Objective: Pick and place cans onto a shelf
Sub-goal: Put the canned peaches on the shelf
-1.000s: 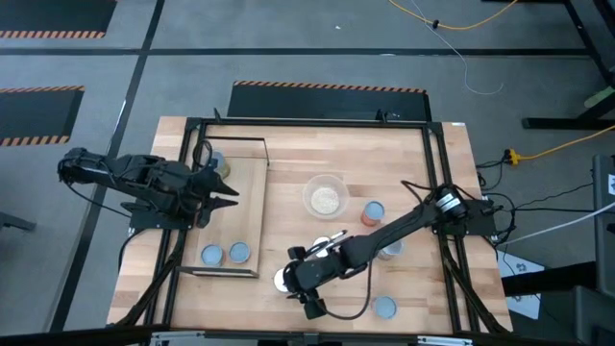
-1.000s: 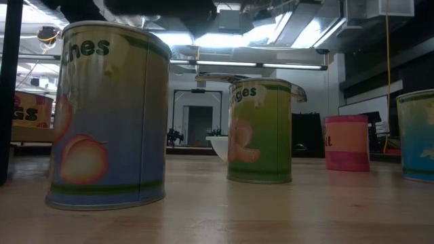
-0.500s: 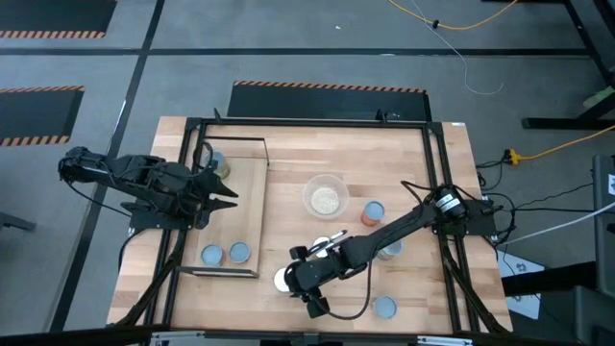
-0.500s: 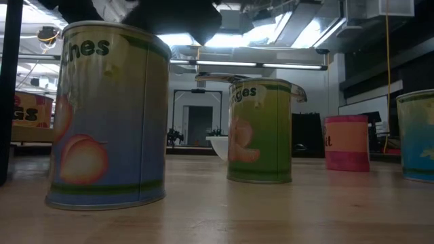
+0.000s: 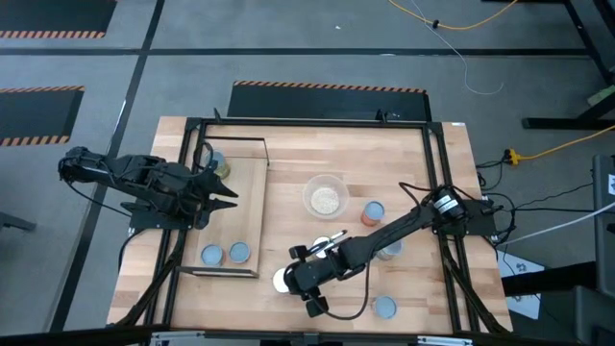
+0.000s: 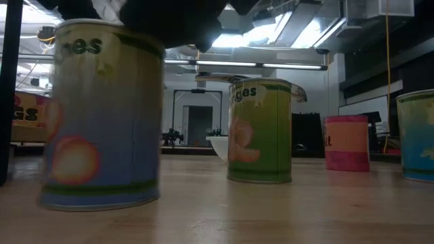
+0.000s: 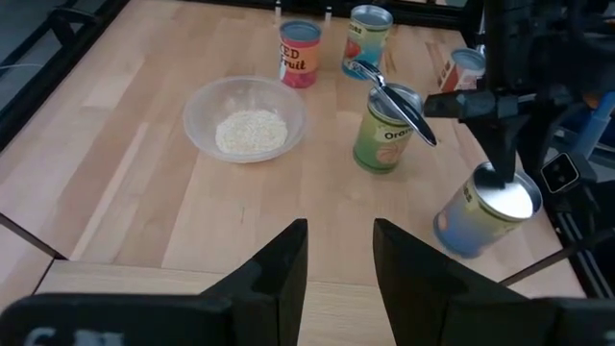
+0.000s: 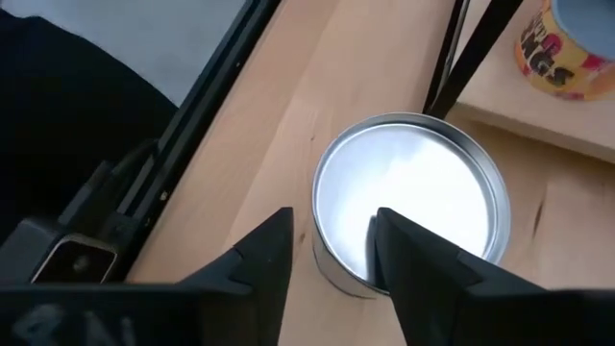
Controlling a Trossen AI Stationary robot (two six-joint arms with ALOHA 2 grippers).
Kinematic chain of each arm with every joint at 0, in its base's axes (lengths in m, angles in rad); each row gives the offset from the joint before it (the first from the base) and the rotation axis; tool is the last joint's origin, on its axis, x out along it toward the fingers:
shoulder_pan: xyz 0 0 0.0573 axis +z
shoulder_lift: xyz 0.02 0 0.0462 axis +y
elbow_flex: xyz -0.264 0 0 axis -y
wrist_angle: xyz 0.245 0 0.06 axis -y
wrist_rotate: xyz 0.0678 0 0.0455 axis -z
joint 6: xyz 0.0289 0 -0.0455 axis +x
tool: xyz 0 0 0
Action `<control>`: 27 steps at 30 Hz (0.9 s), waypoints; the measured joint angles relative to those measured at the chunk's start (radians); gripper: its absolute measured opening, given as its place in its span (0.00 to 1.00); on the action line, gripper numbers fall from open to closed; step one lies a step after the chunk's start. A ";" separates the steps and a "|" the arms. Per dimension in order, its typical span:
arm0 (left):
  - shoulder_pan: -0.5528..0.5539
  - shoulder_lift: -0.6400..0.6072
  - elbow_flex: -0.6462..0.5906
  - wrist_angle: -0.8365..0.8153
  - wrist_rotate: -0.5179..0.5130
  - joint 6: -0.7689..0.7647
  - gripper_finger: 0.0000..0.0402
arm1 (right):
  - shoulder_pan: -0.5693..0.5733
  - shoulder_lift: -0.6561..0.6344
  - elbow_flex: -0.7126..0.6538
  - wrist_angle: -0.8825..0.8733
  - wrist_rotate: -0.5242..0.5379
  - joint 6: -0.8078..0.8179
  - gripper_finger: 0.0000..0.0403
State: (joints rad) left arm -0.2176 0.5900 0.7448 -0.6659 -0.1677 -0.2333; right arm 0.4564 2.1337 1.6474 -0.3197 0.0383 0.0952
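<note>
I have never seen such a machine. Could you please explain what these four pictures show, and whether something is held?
It is a robot with two dark arms at a wooden table. Each arm ends in a two-finger end effector. One picture looks straight down, one looks level across the tabletop, and two come from cameras on the wrists. On the table are small cans, a clear bowl of pale grains, a thin utensil resting on a green can, and a wooden shelf with three cans on it. The left end effector waits, open, over the shelf. The right end effector, open, is at a white-topped can that looks tilted; it does not seem to grip it.
</note>
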 joint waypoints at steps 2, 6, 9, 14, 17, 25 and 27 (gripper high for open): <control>0.000 0.000 0.000 -0.002 0.000 0.000 0.28 | 0.000 0.000 0.001 -0.002 -0.001 -0.002 0.35; 0.000 0.000 0.000 -0.004 0.000 0.000 0.28 | 0.000 0.000 0.001 -0.005 0.000 -0.023 0.30; 0.000 0.000 0.000 -0.004 0.000 0.000 0.28 | 0.000 0.000 0.001 -0.008 -0.001 -0.040 0.26; 0.000 0.000 0.000 -0.004 0.000 0.000 0.28 | 0.000 0.000 0.001 -0.009 -0.008 -0.055 0.16; 0.000 0.000 0.000 -0.004 0.000 0.000 0.28 | 0.000 0.000 0.001 -0.009 -0.008 -0.071 0.11; 0.000 0.000 0.000 -0.004 0.000 0.000 0.28 | -0.002 0.000 0.000 -0.011 -0.009 -0.111 0.01; 0.000 0.000 0.000 -0.004 0.000 0.000 0.28 | -0.002 0.000 0.000 -0.011 -0.009 -0.129 0.02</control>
State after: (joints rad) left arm -0.2176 0.5898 0.7444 -0.6701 -0.1677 -0.2333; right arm 0.4545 2.1340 1.6478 -0.3305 0.0292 -0.0334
